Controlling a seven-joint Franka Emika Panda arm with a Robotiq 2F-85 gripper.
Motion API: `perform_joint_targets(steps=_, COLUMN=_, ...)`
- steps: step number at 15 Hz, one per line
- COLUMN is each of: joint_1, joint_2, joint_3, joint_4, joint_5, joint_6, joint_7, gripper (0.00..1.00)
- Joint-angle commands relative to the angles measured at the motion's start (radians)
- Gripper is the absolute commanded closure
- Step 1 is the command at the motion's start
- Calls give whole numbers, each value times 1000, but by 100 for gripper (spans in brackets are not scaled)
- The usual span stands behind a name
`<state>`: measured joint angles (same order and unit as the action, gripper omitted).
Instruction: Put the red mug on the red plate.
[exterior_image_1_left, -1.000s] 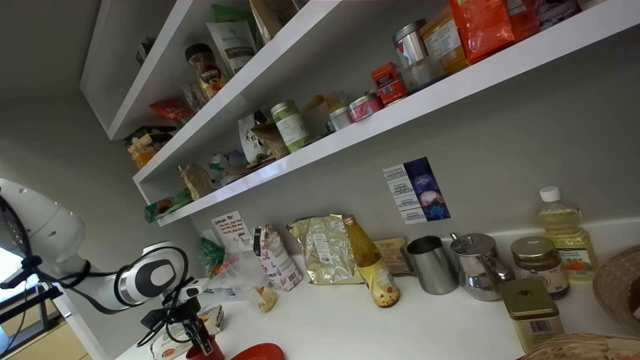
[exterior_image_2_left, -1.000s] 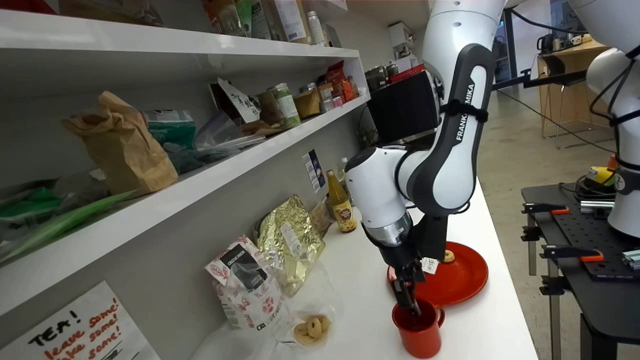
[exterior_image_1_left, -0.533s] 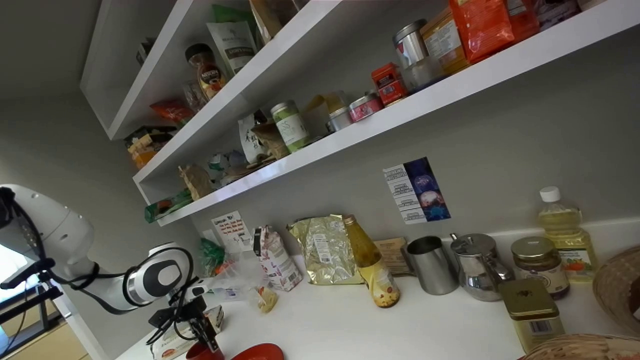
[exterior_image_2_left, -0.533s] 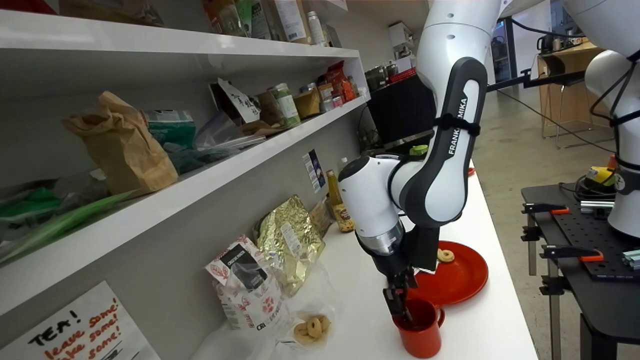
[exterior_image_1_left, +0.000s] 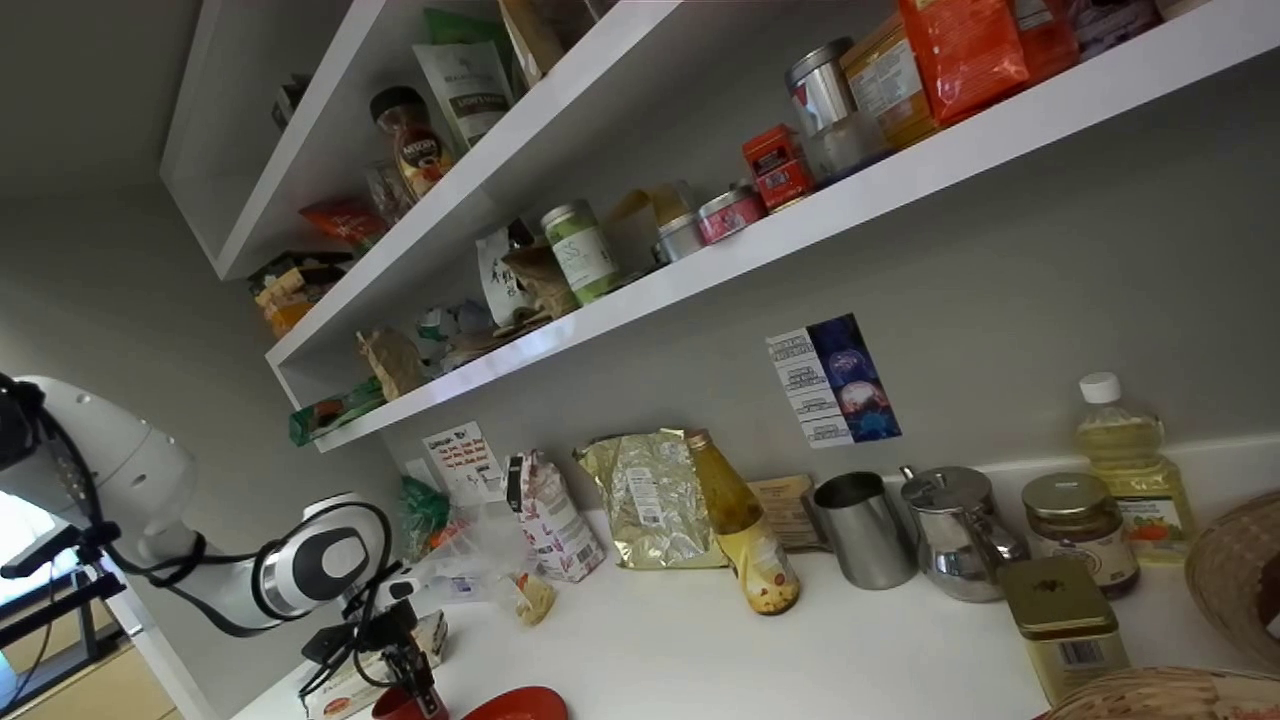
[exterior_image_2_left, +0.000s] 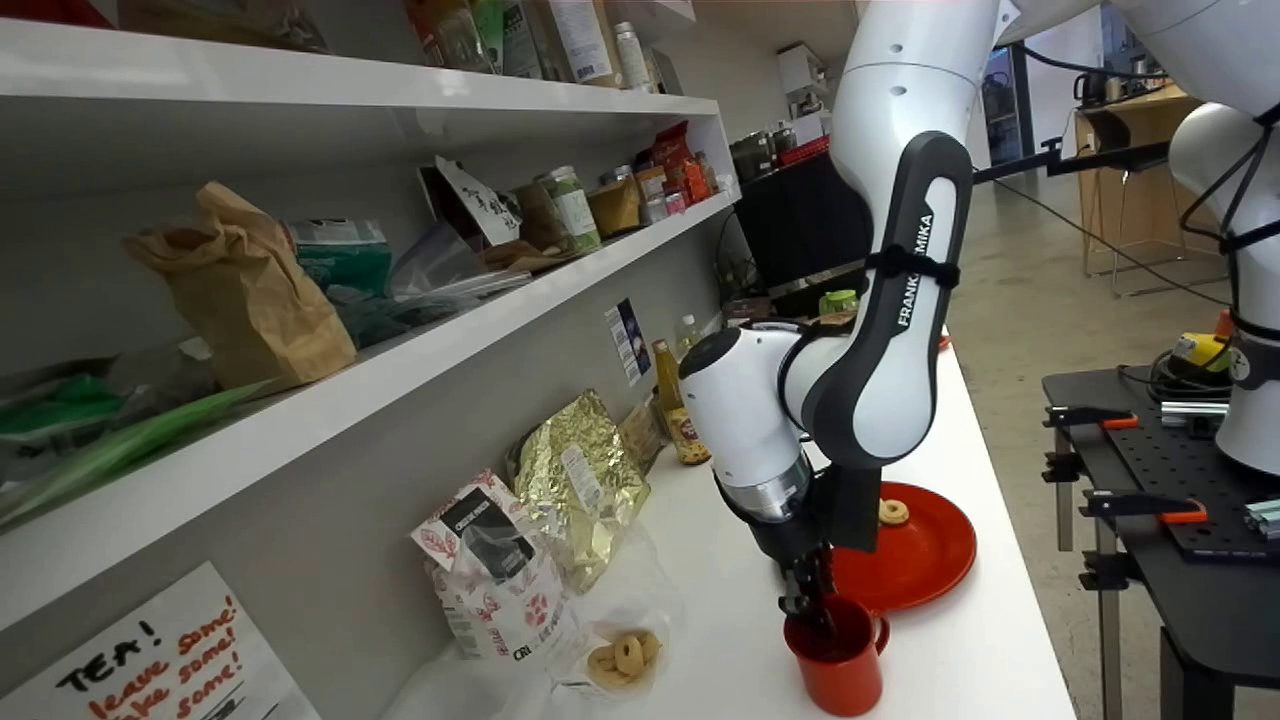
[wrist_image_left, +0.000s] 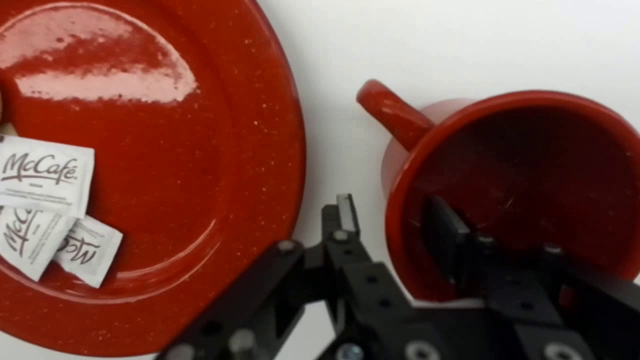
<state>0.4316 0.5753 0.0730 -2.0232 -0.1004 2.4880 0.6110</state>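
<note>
The red mug (exterior_image_2_left: 842, 682) stands upright on the white counter, its handle toward the red plate (exterior_image_2_left: 918, 548). In the wrist view the mug (wrist_image_left: 530, 165) is on the right and the plate (wrist_image_left: 210, 150) on the left, with a strip of counter between them. My gripper (wrist_image_left: 398, 219) straddles the mug's near wall: one finger (wrist_image_left: 348, 215) is outside it, over the strip, and the other is inside the mug. Gaps show between the fingers and the wall, so the jaws are partly open. An exterior view cuts off the mug (exterior_image_1_left: 398, 706) at the bottom edge.
White McCafé packets (wrist_image_left: 45, 175) lie on the plate, along with a ring-shaped biscuit (exterior_image_2_left: 893, 512). A clear bag of biscuits (exterior_image_2_left: 625, 655), a flour bag (exterior_image_2_left: 495, 565) and a gold foil bag (exterior_image_2_left: 580, 480) line the wall side. White shelves (exterior_image_2_left: 420, 375) hang above the counter.
The arm has shifted away from the plate side and come slightly lower at the mug's rim. The fingers have drawn closer together around the wall. Mug and plate have stayed put.
</note>
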Motion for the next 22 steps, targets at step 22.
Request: perform_joint_targets(steps=22, joint_1=-83, joint_2=-23, joint_3=-77, joint_4=80, joint_5=20, joint_6=-79, joint_7=-23, gripper=98)
